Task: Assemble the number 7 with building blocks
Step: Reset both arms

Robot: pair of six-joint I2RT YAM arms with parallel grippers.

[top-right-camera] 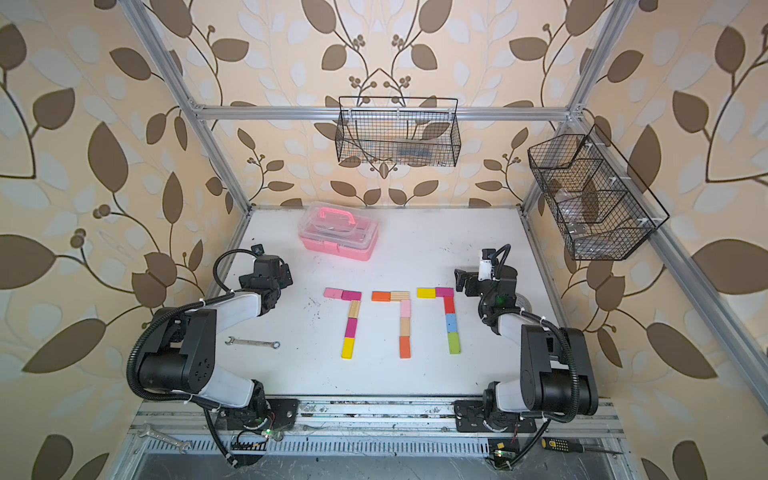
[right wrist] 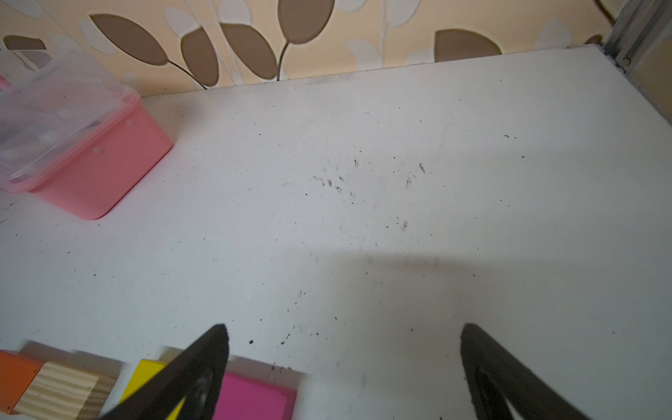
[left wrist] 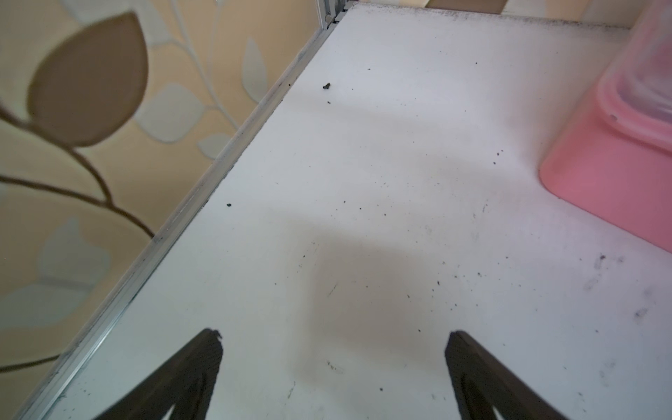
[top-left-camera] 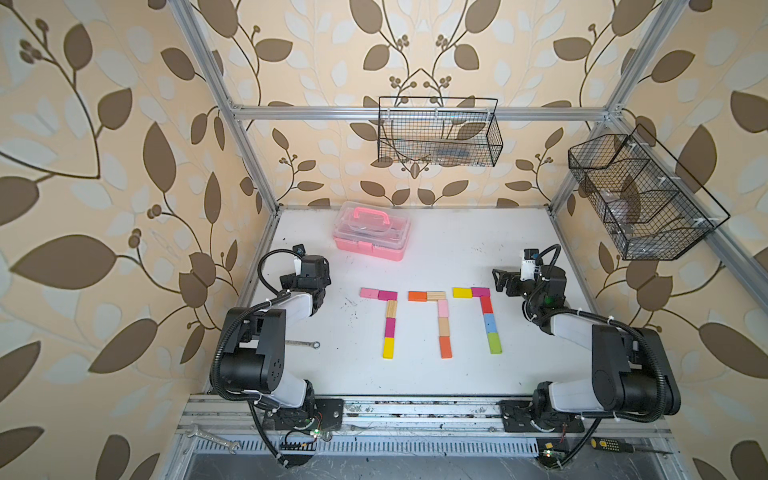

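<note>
Three five-block sevens of building blocks (top-left-camera: 443, 308) are lying side by side mid-counter (top-left-camera: 457, 249) (the rightmost number 7 (top-left-camera: 486, 304) sitting just beside the right gripper (right wrist: 343, 332)), while it and the left gripper (left wrist: 332, 338) are hovering with fingers (left wrist: 203, 363) spread wide, holding nothing.

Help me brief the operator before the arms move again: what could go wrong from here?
1. The open right gripper hangs near the magenta block at the corner of the rightmost 7; a low sweep could nudge it and break the figure.
2. The wrench lies on the table beside the left arm; a careless retreat might shove it toward the yellow block ending the leftmost 7.
</note>
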